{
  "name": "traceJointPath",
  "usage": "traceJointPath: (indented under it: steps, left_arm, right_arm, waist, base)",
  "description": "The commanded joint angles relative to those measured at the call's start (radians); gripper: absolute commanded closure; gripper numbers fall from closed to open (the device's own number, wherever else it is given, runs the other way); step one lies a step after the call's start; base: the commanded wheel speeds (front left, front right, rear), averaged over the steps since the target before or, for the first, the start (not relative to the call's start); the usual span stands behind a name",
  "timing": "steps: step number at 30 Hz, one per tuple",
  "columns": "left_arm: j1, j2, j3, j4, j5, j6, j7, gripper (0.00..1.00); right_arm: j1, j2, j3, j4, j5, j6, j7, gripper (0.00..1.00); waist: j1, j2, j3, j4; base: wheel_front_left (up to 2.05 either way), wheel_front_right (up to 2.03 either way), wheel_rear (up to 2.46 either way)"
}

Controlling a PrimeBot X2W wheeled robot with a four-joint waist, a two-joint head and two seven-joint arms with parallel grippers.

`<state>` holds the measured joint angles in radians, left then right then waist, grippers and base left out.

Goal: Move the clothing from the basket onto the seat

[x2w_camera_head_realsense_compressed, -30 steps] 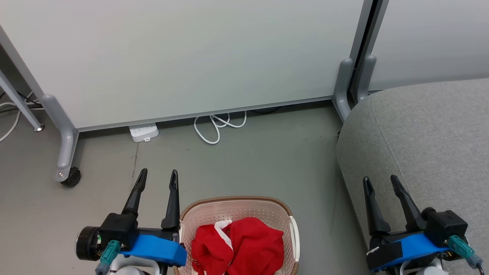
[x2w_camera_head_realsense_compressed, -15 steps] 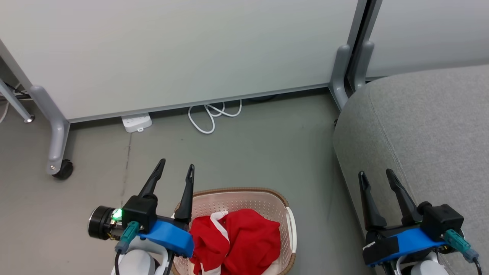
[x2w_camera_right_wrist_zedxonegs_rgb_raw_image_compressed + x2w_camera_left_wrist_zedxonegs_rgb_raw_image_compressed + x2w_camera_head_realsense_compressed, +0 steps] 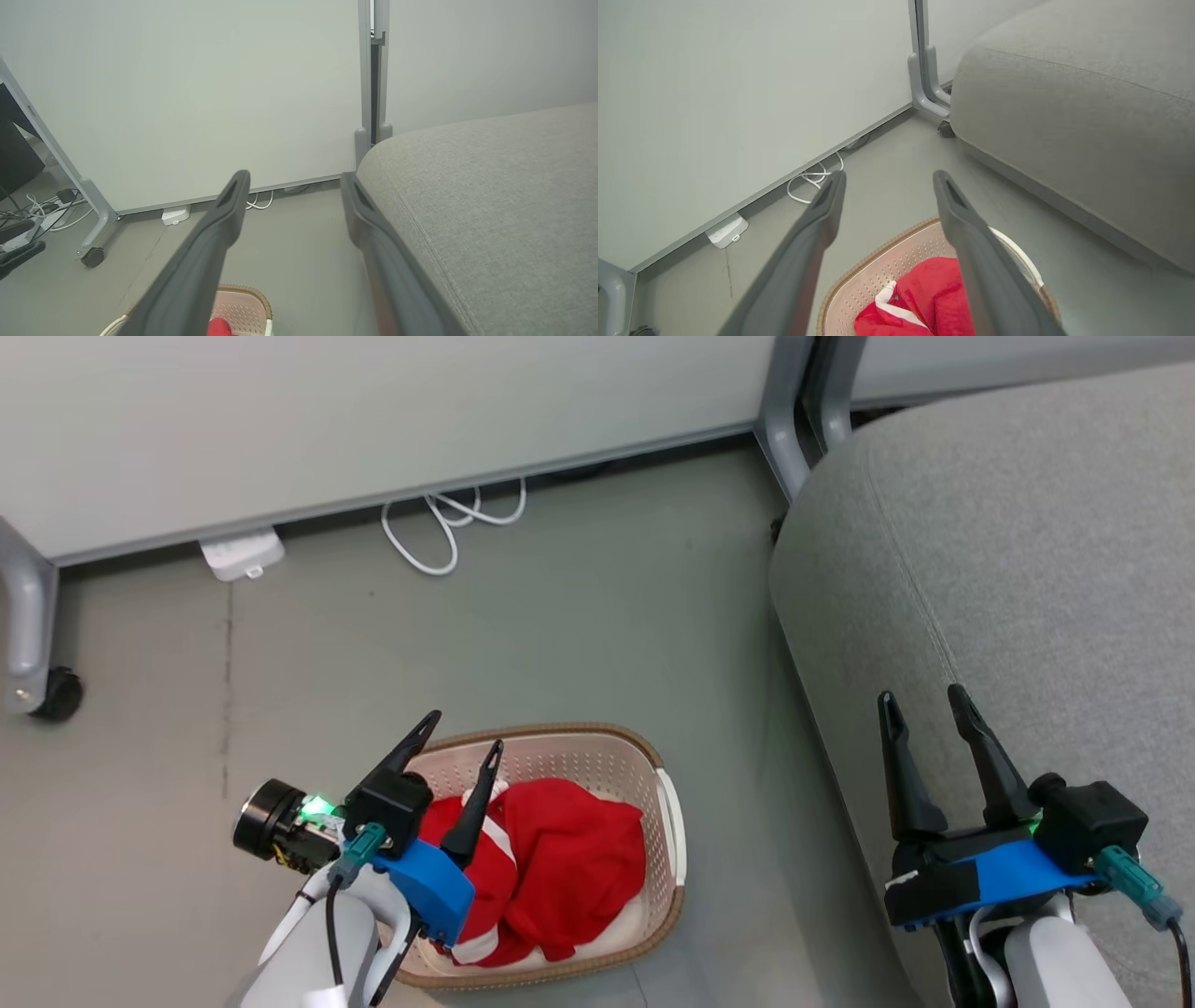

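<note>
Cable [image 3: 453, 523] lay coiled under partition [image 3: 373, 411], grey seat [image 3: 1027, 569] stood beside basket [image 3: 597, 767], red white-striped clothing [image 3: 560, 849] sat crumpled inside, left claw [image 3: 466, 729] and right claw [image 3: 920, 693] were released, holding nothing.

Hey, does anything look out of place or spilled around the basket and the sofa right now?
Nothing stands out. The clothing lies bunched inside the basket, which stands upright on the floor beside the seat. Nothing has spilled. A white cable lies loosely looped by the partition.
</note>
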<state>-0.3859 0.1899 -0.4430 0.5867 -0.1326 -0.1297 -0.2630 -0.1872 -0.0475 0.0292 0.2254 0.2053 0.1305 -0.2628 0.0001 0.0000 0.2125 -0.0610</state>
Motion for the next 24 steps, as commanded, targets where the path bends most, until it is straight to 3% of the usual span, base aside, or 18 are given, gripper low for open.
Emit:
traceJointPath:
  steps: [1, 15, 24]
  left_arm:
    - [-0.031, 0.014, -0.028, 0.023, -0.006, -0.001, -0.003, 0.00]
    - [-0.215, 0.107, -0.341, 0.293, -0.060, -0.001, -0.003, 0.00]
    - [-0.342, 0.130, -0.529, 0.466, -0.086, -0.001, -0.003, 0.00]
  right_arm:
    - [-0.023, -0.005, -0.002, -0.008, 0.001, 0.000, -0.003, 0.00]
    - [-0.126, -0.005, 0.012, -0.047, 0.010, 0.000, -0.003, 0.00]
    - [-0.190, -0.005, 0.015, -0.076, -0.002, 0.000, -0.003, 0.00]
  waist:
    - [-0.0001, 0.0000, 0.048, -0.025]
    - [-0.0001, 0.0000, 0.239, -0.078]
    - [-0.0001, 0.0000, 0.370, -0.088]
  base:
    - [0.00, 0.00, 0.00]
    - [0.00, 0.00, 0.00]
    - [0.00, 0.00, 0.00]
